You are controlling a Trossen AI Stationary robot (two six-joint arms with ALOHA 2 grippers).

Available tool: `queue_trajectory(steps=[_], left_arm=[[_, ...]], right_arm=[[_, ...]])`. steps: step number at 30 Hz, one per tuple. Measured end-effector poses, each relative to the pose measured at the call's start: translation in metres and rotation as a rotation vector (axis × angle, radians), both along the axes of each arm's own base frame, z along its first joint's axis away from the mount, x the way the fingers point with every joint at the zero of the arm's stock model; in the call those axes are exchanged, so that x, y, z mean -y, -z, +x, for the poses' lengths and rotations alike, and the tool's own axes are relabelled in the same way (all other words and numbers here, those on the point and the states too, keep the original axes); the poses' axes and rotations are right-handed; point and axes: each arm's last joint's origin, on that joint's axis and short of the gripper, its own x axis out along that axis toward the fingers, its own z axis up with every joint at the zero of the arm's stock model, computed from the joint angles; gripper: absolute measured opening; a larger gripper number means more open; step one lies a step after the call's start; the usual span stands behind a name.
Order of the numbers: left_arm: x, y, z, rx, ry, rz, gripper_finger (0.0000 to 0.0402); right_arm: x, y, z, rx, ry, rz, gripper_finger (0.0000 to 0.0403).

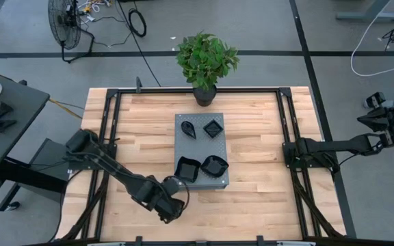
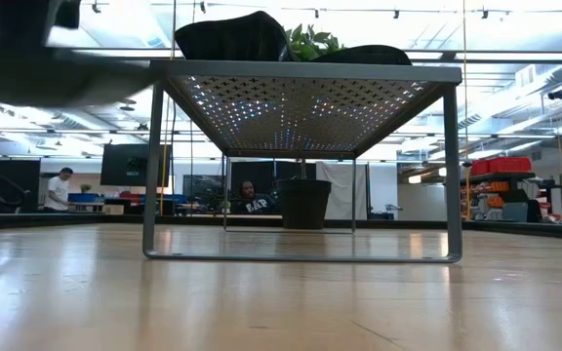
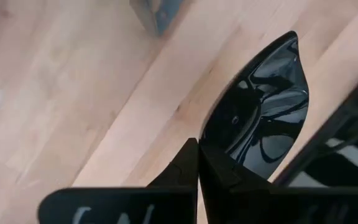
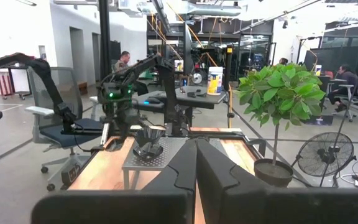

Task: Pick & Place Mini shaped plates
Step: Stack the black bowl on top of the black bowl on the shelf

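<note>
Plates here look glossy, rigid and light, likely slippery and chip-prone; a thin rim is the sensible hold. The left gripper [image 1: 172, 210], over bare table [image 1: 265, 198] near the slab's front corner, is clamped on a teardrop plate [image 3: 260, 118] by its rim. Four mini plates [image 1: 213, 128] sit on the raised grey perforated slab [image 1: 201, 147]. The right gripper [image 4: 196, 163] waits beyond the table's right edge, fingers together.

The counter [image 1: 252, 137] is pale wood in jointed strips, smooth with a low sheen. On it stands a matt grey perforated metal slab [image 1: 198, 147] carrying glossy black plates [image 1: 214, 165]. The teardrop plate [image 3: 263, 112] shines mirror-smooth between matt black fingers [image 3: 179, 171].
</note>
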Motion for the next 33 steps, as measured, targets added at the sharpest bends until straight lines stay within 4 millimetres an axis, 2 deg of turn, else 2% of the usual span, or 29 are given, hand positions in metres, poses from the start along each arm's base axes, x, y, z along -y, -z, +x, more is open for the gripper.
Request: queue_trajectory(steps=[9, 14, 22, 33], left_arm=[[-0.026, -0.058, -0.016, 0.219, -0.026, -0.019, 0.0003], [-0.043, -0.081, -0.013, 0.376, 0.032, 0.012, 0.0003], [-0.080, -0.099, 0.015, 0.574, 0.184, 0.067, 0.0003], [-0.144, -0.108, 0.043, 0.690, 0.329, -0.037, 0.0003]], right_arm=[[0.000, 0.000, 0.000, 0.000, 0.000, 0.000, 0.0016], [0.000, 0.000, 0.000, 0.000, 0.000, 0.000, 0.0016], [0.000, 0.000, 0.000, 0.000, 0.000, 0.000, 0.0016], [0.000, 0.000, 0.000, 0.000, 0.000, 0.000, 0.0016]])
